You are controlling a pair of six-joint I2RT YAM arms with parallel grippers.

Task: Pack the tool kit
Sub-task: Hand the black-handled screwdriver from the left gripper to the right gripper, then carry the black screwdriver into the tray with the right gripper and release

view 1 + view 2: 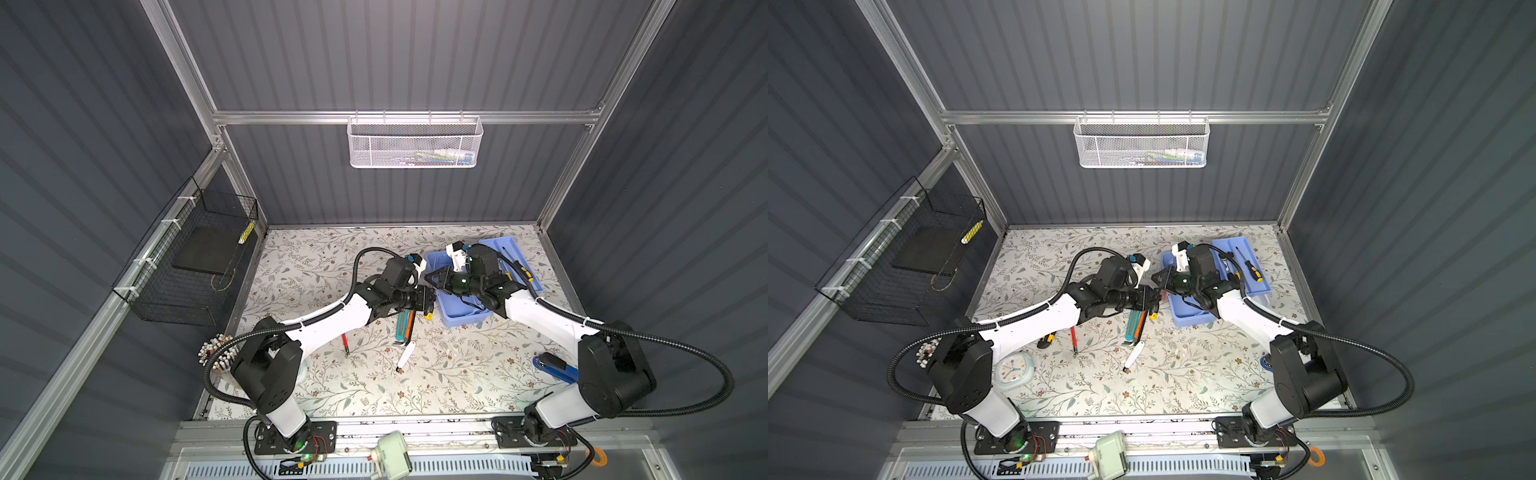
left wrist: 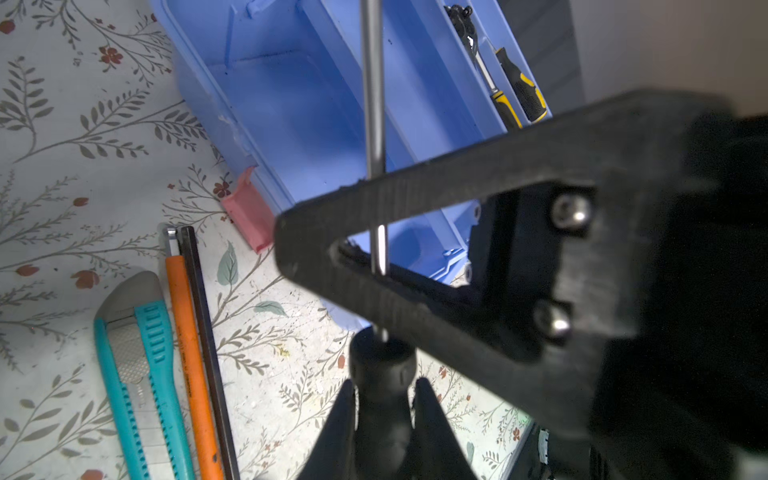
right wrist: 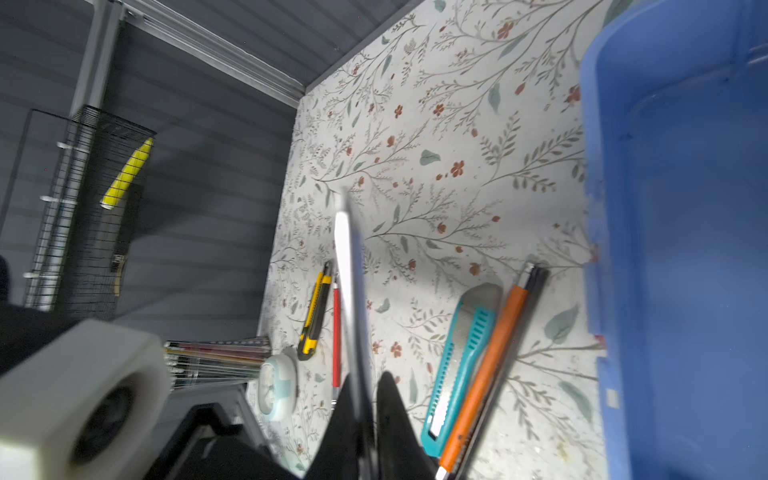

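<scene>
My left gripper (image 2: 384, 399) is shut on the black handle of a screwdriver (image 2: 382, 365). The screwdriver's steel shaft (image 2: 372, 104) runs up between the fingers of my right gripper (image 2: 328, 253), which is shut on it; the shaft (image 3: 348, 249) also shows in the right wrist view. In both top views the two grippers meet at the left end of the tool kit's blue base (image 1: 461, 318) (image 1: 1187, 318). Its raised tray (image 1: 511, 249) holds a ratchet (image 2: 469, 41) and a black-yellow screwdriver (image 2: 519, 91). A pink latch (image 2: 249, 212) sits on the base's wall.
On the floral table lie a teal utility knife (image 2: 141, 365), an orange-handled tool (image 2: 191, 353), a red tool (image 1: 345, 343), a yellow utility knife (image 3: 316, 311) and a white stick (image 1: 405, 355). A clock (image 1: 1013, 370) is front left and a blue stapler (image 1: 555, 368) front right.
</scene>
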